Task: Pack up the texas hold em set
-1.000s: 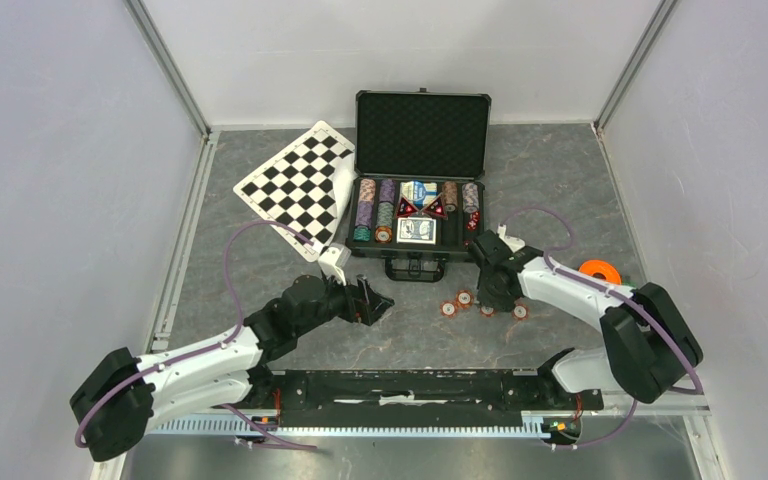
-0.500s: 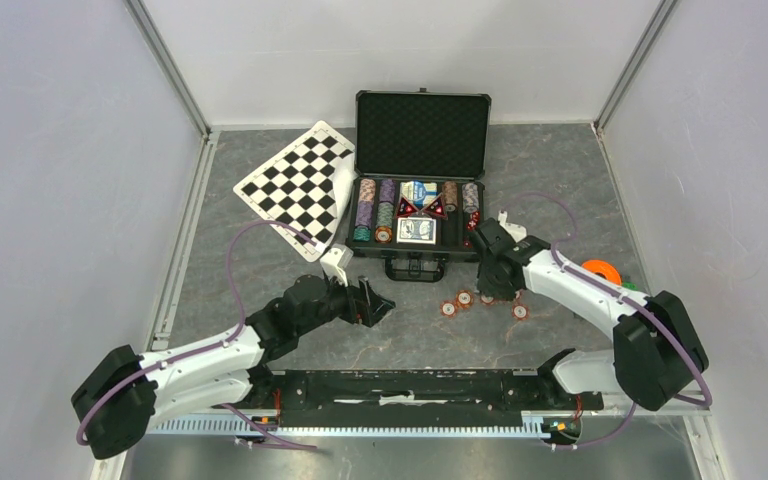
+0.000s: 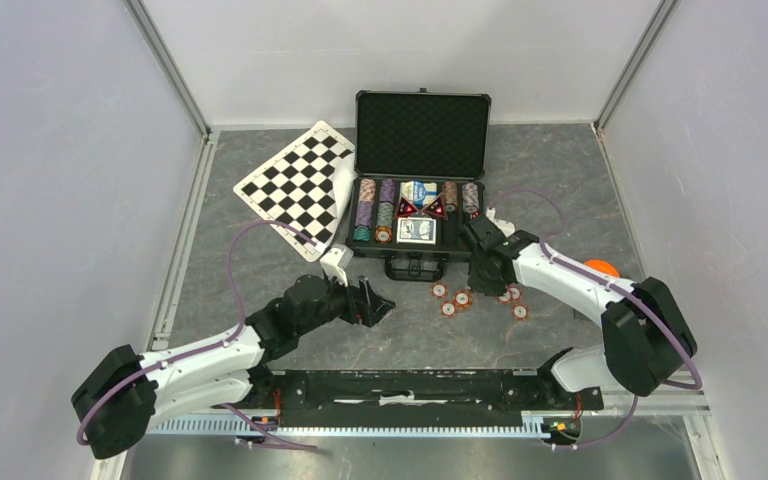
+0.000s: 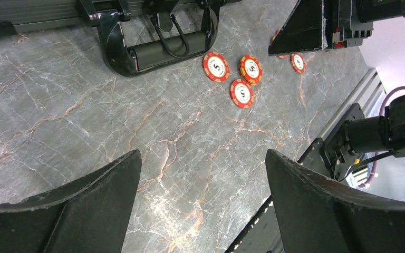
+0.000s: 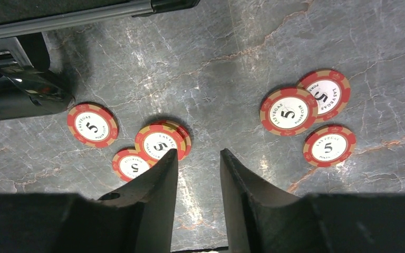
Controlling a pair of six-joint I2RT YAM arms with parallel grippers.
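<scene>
So the case (image 3: 422,135) sits open toward the middle of the table's far edge, lid standing up. Stacked chips (image 3: 365,210) and a card deck (image 3: 417,230) are in the foam tray. Its handle (image 4: 161,50) faces the near edge.

Just in front of the handle there's a bunch of loose chips (image 3: 448,309) lying flat on the table (image 3: 560,170). They're red with a 5 on them: four on one side, three more a bit toward the right edge.

The right tool (image 5: 198,153) hangs right over them, between the two little groups. Its fingers are only a narrow gap apart, with nothing in between, just bare table showing through.

The left tool (image 4: 203,158) is spread wide, empty, hovering off the handle's left end, toward the near edge.

A checkered board (image 3: 295,185) lies by the case's left side, and an orange roll (image 3: 600,267) peeks out behind the right arm.
</scene>
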